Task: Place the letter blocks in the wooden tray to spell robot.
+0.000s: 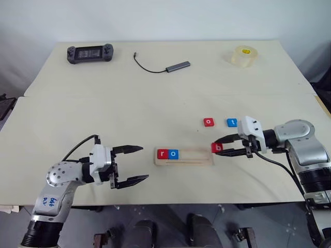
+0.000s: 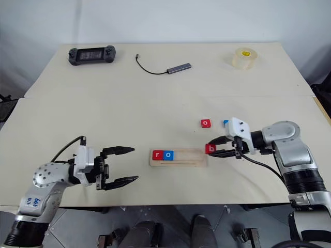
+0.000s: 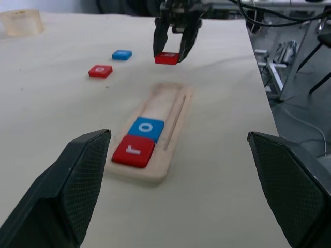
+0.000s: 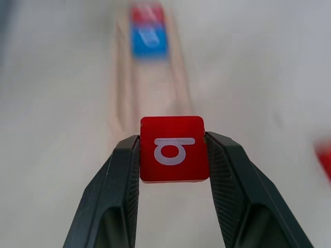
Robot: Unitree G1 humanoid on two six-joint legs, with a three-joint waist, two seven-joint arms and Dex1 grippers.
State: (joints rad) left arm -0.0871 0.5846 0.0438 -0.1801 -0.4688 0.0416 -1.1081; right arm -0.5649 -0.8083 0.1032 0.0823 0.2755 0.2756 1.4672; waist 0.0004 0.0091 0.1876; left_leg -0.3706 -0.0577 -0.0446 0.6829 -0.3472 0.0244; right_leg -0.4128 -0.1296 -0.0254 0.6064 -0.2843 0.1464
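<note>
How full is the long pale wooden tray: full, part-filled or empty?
Part-filled. The long pale wooden tray holds the red r tile and the blue o tile at one end; the rest of the slot is bare.

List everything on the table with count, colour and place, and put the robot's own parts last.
wooden tray: one, pale wood, near middle of the table.
tiles in tray: two, red r and blue o, side by side at its left end.
loose tiles: two, red o and blue tile, beyond the tray's right end.
red b tile: one, held off the tray's right end.
game controller: one, black, far left.
cable with adapter: one, grey, far middle.
tape roll: one, yellowish clear, far right.
left gripper: black fingers, open, left of the tray.
right gripper: black fingers, shut on the b tile.
</note>
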